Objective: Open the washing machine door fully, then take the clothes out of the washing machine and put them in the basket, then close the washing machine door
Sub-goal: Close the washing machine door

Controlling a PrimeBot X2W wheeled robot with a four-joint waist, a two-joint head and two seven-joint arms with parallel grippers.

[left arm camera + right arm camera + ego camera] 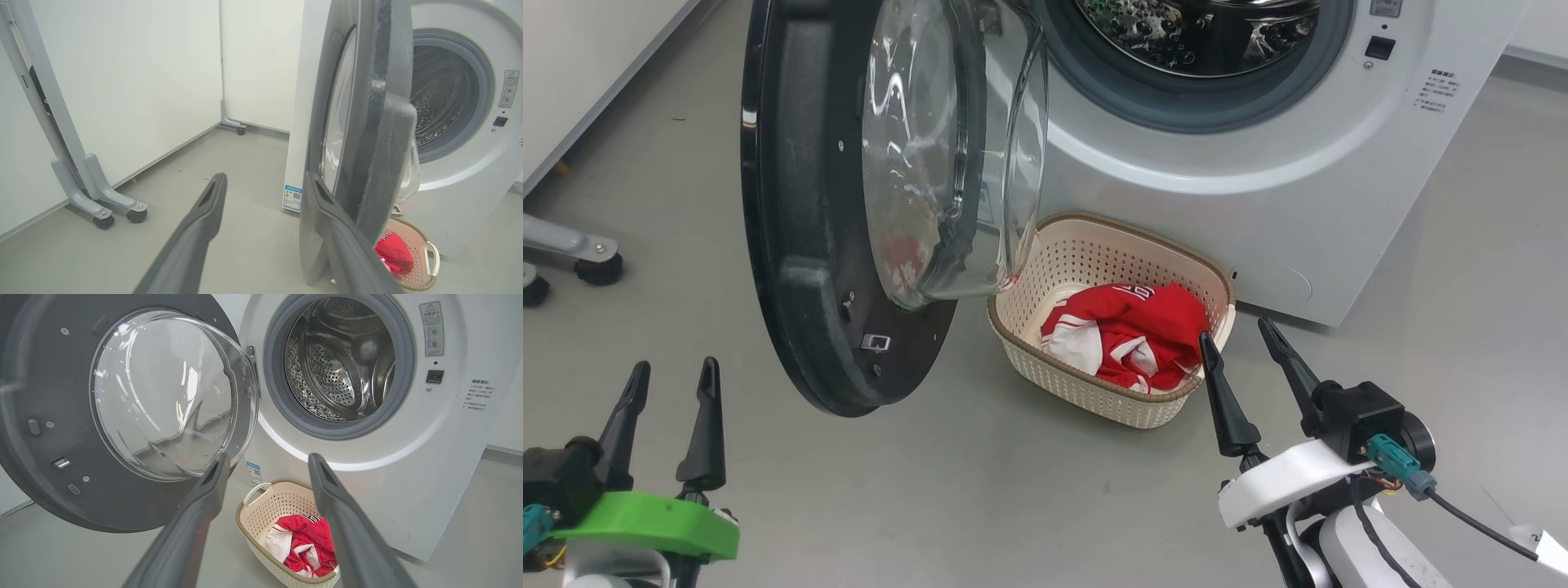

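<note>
The clothes lie heaped in the basket; left fingers and right fingers stand apart.

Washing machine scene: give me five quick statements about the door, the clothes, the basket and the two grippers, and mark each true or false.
1. The washing machine door stands open. True.
2. The clothes lie inside the drum. False: they lie in the basket; the visible part of the drum is bare steel.
3. The left gripper is clamped on the door's rim. False: it is open, holds nothing and is apart from the door.
4. The right gripper is open and empty. True.
5. The basket stands on the floor in front of the washing machine. True.
</note>
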